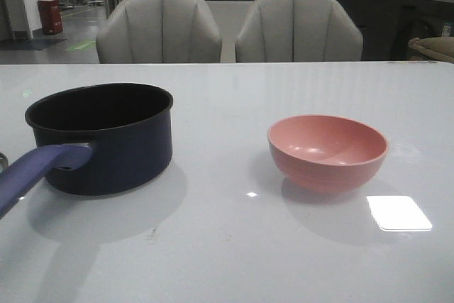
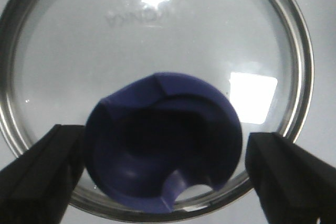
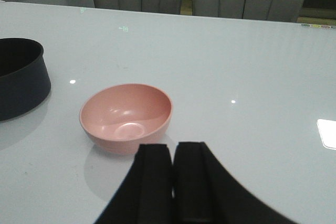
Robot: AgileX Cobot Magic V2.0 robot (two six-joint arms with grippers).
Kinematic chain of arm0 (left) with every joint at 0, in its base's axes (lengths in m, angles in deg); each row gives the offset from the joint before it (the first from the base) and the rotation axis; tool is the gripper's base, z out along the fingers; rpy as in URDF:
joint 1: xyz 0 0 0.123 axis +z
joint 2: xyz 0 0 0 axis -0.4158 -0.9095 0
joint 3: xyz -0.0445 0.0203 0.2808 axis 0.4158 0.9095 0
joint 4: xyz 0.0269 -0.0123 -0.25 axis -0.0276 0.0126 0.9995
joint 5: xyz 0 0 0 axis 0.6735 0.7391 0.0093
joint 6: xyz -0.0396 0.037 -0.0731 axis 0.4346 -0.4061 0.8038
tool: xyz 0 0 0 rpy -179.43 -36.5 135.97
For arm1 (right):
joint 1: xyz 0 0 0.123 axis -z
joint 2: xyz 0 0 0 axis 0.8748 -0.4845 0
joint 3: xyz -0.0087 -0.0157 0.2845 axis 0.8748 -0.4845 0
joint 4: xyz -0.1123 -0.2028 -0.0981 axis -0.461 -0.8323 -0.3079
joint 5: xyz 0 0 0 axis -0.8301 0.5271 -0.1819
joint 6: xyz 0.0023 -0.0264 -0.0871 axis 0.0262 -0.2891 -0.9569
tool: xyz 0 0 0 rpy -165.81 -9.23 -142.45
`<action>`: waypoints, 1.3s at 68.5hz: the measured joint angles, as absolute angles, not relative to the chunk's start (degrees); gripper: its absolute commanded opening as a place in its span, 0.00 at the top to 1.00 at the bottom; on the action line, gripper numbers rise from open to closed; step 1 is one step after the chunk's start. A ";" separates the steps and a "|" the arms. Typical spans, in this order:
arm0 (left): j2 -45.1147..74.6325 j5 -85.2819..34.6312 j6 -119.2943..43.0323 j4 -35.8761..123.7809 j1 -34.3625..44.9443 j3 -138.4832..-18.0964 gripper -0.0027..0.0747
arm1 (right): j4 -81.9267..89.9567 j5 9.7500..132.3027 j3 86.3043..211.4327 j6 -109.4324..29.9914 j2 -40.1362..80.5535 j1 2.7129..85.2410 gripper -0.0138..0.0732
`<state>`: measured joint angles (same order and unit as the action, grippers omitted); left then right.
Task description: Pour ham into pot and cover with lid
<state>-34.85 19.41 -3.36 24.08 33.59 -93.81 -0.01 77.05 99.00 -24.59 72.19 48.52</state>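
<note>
One lid [image 2: 157,77] edge cropped; pot [image 1: 106,140] handle cut off.

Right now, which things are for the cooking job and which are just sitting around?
For the job:
- pot, open and uncovered
- lid, lying under the open left gripper, whose fingers sit on either side of its blue knob
- pink bowl, looks empty; no ham shows in it

Just sitting around:
- two chairs behind the table
- right gripper, shut, holding nothing
</note>
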 measured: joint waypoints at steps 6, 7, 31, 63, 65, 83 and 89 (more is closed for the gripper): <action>-35.42 18.74 -3.36 23.86 33.59 -93.94 0.19 | -0.01 77.05 99.00 -24.59 72.19 48.52 0.68; -35.54 18.60 -3.36 23.86 33.59 -93.94 0.19 | -0.01 77.05 99.00 -24.59 72.19 48.52 0.68; -36.28 17.93 -3.55 23.74 33.59 -95.18 0.61 | -0.01 77.05 99.00 -24.59 72.19 48.52 0.68; -30.68 25.15 -5.32 23.26 32.94 -107.86 0.62 | -0.01 77.05 99.00 -24.59 72.19 48.52 0.68; -29.94 25.24 -5.32 23.12 32.45 -108.77 0.62 | -0.01 77.05 99.00 -24.59 72.19 48.52 0.68; -27.38 26.91 -5.43 22.79 23.24 -115.53 0.62 | -0.01 77.05 99.00 -24.59 72.19 48.52 0.68; -27.70 27.72 -5.76 22.79 19.05 -116.04 0.62 | -0.01 77.05 99.00 -24.59 72.19 48.52 0.68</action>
<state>-27.70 27.72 -5.76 22.79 19.05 -116.04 -0.01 77.05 99.00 -24.59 72.19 48.52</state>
